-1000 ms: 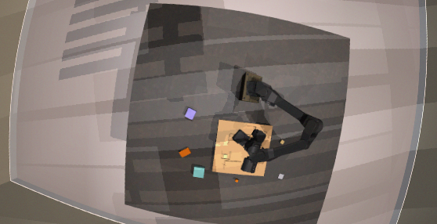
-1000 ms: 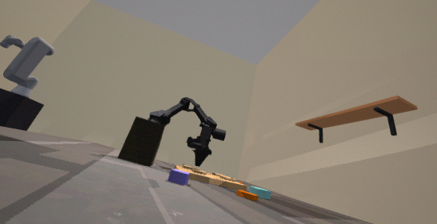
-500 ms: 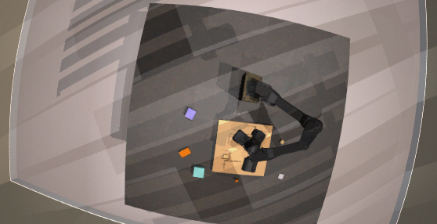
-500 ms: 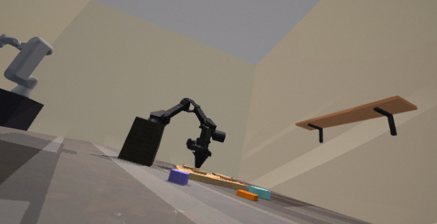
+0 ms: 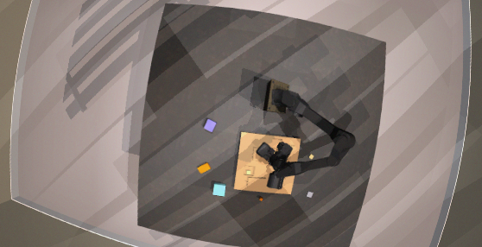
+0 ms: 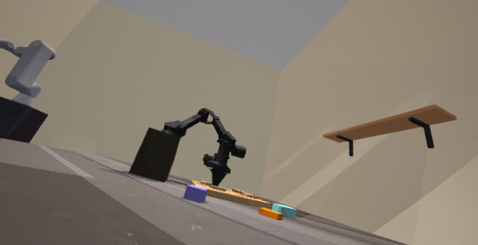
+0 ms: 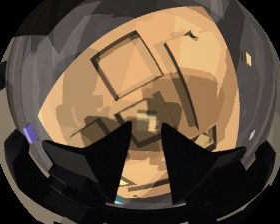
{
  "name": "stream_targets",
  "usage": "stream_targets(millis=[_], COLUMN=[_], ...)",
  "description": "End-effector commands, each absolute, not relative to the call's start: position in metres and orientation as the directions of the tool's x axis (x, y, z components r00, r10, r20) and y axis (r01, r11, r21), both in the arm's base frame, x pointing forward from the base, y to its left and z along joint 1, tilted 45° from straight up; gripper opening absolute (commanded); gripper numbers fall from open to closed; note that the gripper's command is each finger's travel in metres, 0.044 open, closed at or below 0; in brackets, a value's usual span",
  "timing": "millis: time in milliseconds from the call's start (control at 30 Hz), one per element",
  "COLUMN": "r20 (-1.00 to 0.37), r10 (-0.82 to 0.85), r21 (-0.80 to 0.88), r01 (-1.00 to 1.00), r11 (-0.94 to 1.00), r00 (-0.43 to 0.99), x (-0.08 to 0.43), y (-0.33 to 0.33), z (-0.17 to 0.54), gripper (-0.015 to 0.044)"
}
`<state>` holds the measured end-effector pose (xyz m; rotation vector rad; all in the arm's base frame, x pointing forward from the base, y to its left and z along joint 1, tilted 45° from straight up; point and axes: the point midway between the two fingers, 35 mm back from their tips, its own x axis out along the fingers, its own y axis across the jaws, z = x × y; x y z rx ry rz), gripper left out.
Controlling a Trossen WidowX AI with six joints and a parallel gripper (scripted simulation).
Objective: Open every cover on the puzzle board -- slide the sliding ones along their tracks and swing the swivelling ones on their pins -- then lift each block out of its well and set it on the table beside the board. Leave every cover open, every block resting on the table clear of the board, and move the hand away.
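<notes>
The tan puzzle board [image 5: 246, 142] [image 6: 240, 196] [image 7: 216, 55] lies under the hand. My gripper [image 6: 218, 183] [image 7: 146, 126] is partly open and empty, its tips pointing down low over the board; the hand hides them in the top view. In the wrist view a square outline [image 7: 149, 53] lies beyond the tips, with a dark groove [image 7: 184, 85] to its right. Another square outline lies just ahead of the tips. Whether these are wells or covers is unclear. Beside the board lie a purple block [image 5: 210, 125] [image 6: 195, 194] [image 7: 30, 133], an orange block [image 5: 204, 167] [image 6: 270, 213] and a cyan block [image 5: 219, 189] [image 6: 284, 210].
A small yellow piece [image 5: 311, 156] [image 7: 248, 59] and a small grey piece [image 5: 310, 194] [image 7: 252, 134] lie right of the board in the top view. A tiny orange piece [image 5: 261, 199] lies by its lower edge. The arm's dark pedestal [image 6: 155, 156] stands behind the board.
</notes>
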<state>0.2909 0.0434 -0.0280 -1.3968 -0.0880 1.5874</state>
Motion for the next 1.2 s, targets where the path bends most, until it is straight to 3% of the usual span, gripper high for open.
stream_targets(millis=[0, 433, 767, 1167], r20=[-0.713, -0.712, -0.716, -0.716], r10=[0.687, 0.687, 0.683, 0.683], r21=[-0.613, -0.613, -0.613, -0.612], r01=[-0.603, -0.603, -0.598, -0.599], r11=[-0.510, -0.510, -0.516, -0.516], r00=[0.143, 0.143, 0.145, 0.144], x=[0.2908, 0.2921, 0.2928, 0.2921], y=[0.0450, 0.0520, 0.0500, 0.0431], z=[-0.0288, -0.0360, -0.0344, -0.0280], gripper=[0.0144, 0.0144, 0.0080, 0.0080])
